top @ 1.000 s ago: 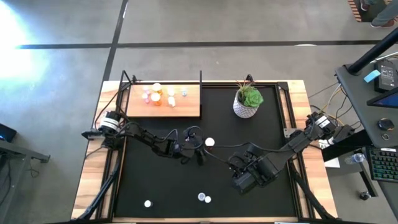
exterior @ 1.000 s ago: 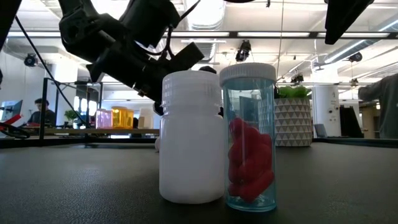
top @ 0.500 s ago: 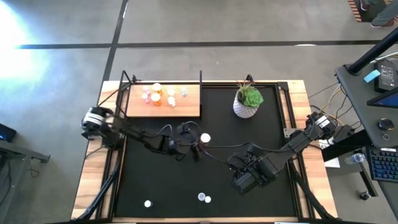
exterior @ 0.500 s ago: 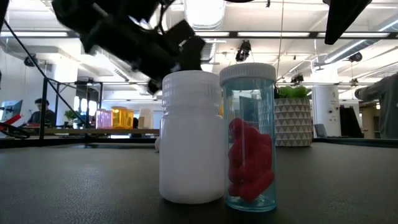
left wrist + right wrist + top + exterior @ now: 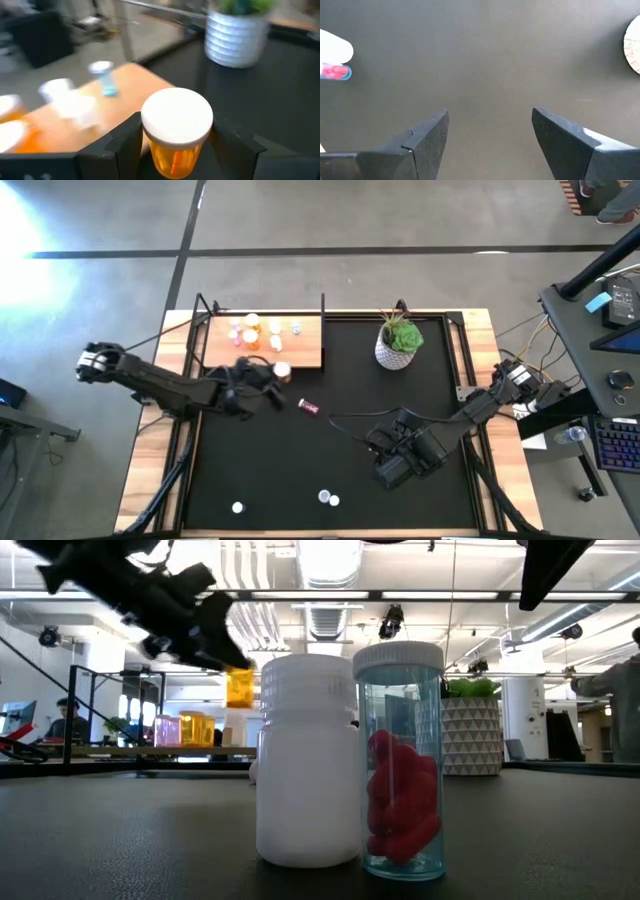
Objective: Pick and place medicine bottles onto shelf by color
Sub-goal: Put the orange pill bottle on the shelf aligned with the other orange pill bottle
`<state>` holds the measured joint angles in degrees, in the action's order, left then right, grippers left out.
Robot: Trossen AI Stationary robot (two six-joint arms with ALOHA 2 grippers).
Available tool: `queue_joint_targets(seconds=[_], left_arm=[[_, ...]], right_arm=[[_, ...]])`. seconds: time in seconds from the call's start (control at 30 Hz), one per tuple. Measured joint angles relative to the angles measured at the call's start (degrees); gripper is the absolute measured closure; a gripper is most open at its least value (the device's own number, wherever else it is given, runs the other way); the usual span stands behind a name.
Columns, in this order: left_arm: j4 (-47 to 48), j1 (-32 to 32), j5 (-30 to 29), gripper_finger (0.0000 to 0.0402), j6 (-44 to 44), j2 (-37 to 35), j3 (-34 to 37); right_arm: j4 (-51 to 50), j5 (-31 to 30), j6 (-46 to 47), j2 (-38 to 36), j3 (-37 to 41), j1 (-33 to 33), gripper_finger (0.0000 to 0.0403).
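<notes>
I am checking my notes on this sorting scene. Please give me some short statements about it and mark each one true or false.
1. The left gripper holds an orange bottle with a white cap. True.
2. The right gripper holds a bottle. False: its fingers are open over the bare black mat.
3. Several bottles already stand on the wooden shelf. True.
4. The potted plant stands on the shelf. False: it stands on the mat, beside the shelf.
5. A bottle with pink contents lies on its side on the mat. True.
</notes>
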<state>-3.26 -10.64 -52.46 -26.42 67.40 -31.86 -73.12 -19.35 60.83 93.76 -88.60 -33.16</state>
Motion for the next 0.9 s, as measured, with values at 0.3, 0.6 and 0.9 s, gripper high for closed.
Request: queue_joint_targets(seconds=[0.3,0.6,0.9], left_arm=[[0.1,5.8,-6.6,0.021,-3.3,-8.8,8.9],[2.8,12.7,-5.8,0.021,-11.0,-8.9,12.8],[3.3,15.2,-4.8,0.021,-10.8,-6.5,12.9]], right_arm=[[1.2,0.0,0.1,-0.3,0.0,1.8,0.0121],[3.6,0.0,0.1,-0.3,0.0,2.1,0.0115],[3.9,-0.2,0.0,-0.3,0.0,2.5,0.0111]])
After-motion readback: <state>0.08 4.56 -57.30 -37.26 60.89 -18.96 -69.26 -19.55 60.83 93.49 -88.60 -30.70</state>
